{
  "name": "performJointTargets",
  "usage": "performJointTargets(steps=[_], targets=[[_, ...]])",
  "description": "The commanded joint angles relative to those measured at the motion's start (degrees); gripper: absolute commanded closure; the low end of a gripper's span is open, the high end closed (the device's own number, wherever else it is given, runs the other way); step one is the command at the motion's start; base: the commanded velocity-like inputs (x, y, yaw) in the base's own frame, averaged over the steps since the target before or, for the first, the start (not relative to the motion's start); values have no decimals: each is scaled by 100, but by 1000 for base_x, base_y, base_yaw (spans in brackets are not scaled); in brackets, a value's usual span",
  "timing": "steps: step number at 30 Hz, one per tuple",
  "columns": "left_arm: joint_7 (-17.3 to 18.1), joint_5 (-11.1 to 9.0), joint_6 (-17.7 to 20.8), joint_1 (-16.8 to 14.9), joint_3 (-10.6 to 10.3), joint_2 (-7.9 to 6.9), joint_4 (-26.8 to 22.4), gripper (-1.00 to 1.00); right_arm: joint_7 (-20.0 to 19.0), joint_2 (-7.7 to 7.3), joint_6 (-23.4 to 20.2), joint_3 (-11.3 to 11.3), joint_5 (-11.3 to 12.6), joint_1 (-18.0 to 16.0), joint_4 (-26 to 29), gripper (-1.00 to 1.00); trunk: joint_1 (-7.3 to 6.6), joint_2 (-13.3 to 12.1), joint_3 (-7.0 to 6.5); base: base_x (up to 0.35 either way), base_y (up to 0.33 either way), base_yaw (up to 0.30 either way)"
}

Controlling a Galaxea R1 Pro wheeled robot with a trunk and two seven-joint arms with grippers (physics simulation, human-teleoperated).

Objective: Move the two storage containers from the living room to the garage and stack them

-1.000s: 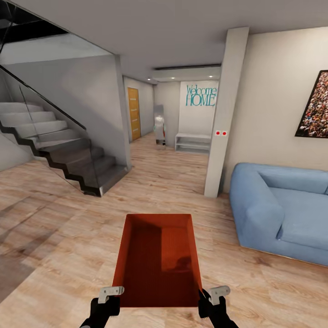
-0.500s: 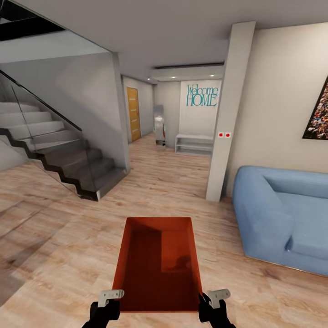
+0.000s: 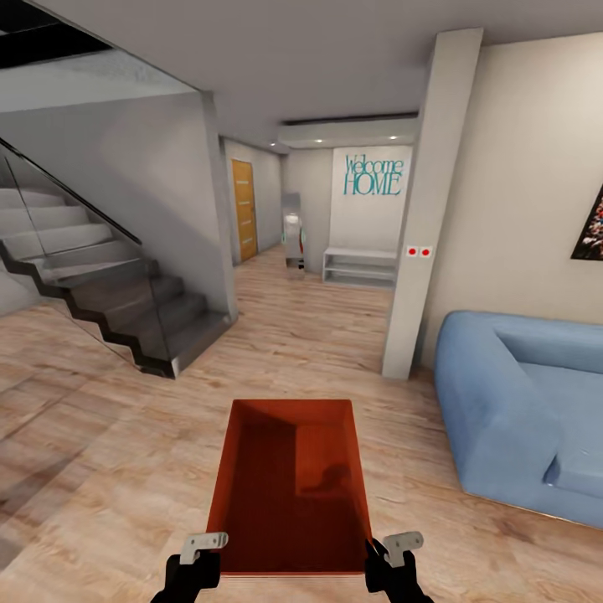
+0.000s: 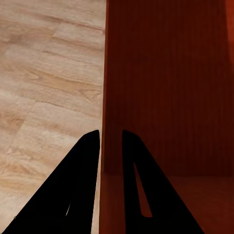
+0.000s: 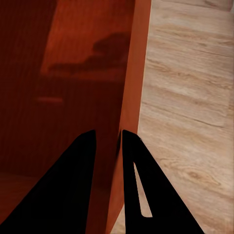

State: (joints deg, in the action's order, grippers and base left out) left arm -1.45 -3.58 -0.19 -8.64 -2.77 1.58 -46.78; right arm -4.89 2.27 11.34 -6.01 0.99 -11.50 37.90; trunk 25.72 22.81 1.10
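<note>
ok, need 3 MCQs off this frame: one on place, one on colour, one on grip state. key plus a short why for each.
1. Where is the sofa?
A. right of the storage container
B. under the stairs
C. behind the orange door

2. What colour is the storage container?
A. blue
B. orange-red
C. grey

3. How is the container held?
A. left gripper alone
B. resting on the sofa
C. both grippers pinch its side walls

Key: 1 A, in the head view the sofa stands at its right. 2 B, its walls and bottom are orange-red. 3 C, the left gripper and right gripper each straddle a thin wall.
</note>
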Motion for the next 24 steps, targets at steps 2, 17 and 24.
performJointTargets(steps=[2,17,24], targets=[[-93,-3,-60,-6,23,-35,-182,100,-39,-7,17,-41,-2,-2,-22,100,6,11,12,321,0,0],[-93,-3,-60,-6,24,-35,-182,100,-39,-9,17,-41,-7,-2,-23,100,6,11,12,321,0,0],[-93,-3,-60,-6,23,-35,-182,100,-37,-7,17,-41,-2,-2,-20,100,6,11,12,321,0,0]])
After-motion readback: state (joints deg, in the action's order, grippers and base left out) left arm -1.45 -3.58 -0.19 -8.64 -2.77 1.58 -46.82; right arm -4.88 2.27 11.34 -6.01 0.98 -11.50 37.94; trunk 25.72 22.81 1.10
